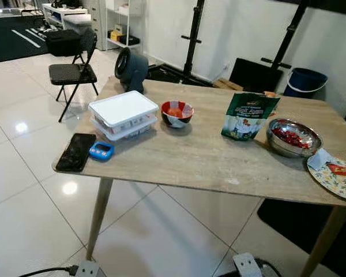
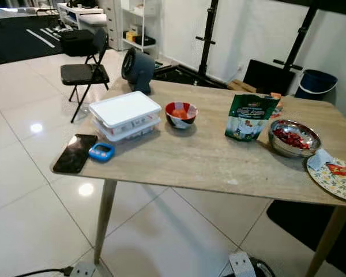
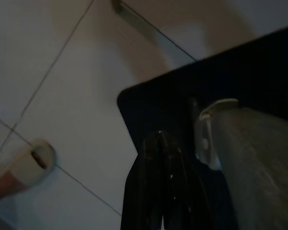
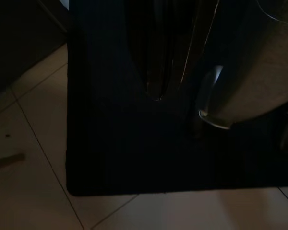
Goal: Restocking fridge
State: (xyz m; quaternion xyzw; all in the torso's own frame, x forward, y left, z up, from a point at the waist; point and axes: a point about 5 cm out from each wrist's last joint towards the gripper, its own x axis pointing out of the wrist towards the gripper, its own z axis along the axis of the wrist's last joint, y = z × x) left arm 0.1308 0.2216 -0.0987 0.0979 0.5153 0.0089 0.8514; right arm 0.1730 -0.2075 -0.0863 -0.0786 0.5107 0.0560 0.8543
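- Nearest us, both arms hang idle below table height. In the left wrist view the left gripper [image 3: 165, 158] points down at pale floor tiles and a dark floor mat [image 3: 240, 81], its black fingers drawn together. In the dim right wrist view the right gripper [image 4: 158, 72] hangs over the same kind of dark mat; we cannot tell how its fingers stand.
- Below the table edge we see white parts of our own two arms with black cables.
- The wooden table [image 1: 207, 161] spans the middle of the head views. At its near left corner lies a black smartphone [image 1: 76, 152], and just beside it a small blue timer [image 1: 101, 150].
- Behind these stands a clear food container with a white lid [image 1: 124, 114], apparently two stacked boxes, left of centre.
- Just right of the container is a red patterned bowl [image 1: 177, 112] with orange food inside.
- Right of centre a green snack pouch [image 1: 249, 116] stands upright.
- Further right sits a steel bowl [image 1: 294, 137] holding red food; a floral plate [image 1: 338, 178] with a red item lies at the table's right edge.
- At the far left edge of the table rests a dark round fan [image 1: 130, 68].
- Beyond the table are a black folding chair [image 1: 74, 72], a blue bucket [image 1: 305, 81] and white shelving [image 1: 124, 23].
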